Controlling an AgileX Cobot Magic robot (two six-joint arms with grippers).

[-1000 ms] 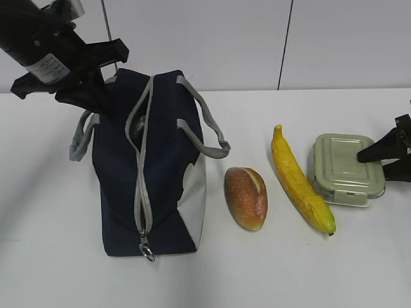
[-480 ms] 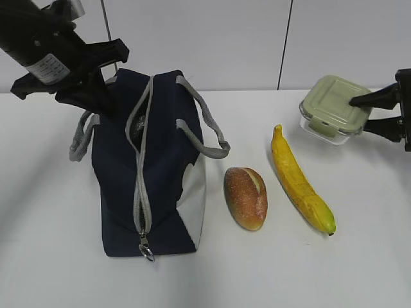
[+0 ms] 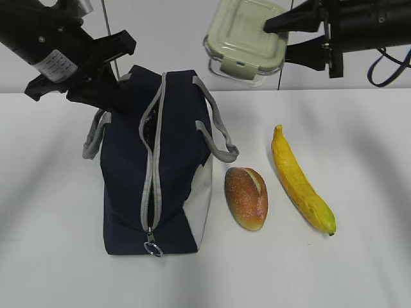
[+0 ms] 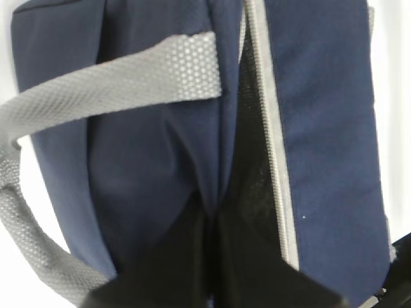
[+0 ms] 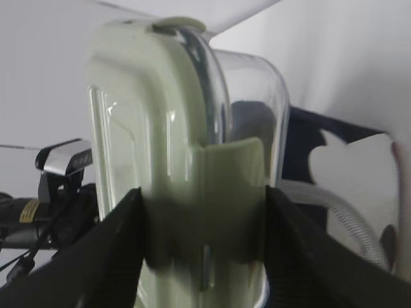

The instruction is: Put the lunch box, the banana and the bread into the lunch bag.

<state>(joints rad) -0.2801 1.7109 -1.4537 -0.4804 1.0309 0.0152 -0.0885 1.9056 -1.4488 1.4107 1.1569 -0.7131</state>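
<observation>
Top centre of frame: your right gripper [image 3: 277,38] clamps lunch box [image 3: 245,40] in air, above and right of lunch bag [image 3: 154,173]. Upper left, your left gripper [image 3: 106,96] pinches bag's far edge, zipper gaping. Bread [image 3: 246,197], banana [image 3: 300,179] on table, right of bag.

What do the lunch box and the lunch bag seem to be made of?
The lunch box: its body looks like clear glass or hard plastic, since the right wrist view shows through it; the pale green lid looks like matte plastic. The lunch bag: dark blue woven cloth that creases, with grey webbing handles showing a coarse weave.
</observation>
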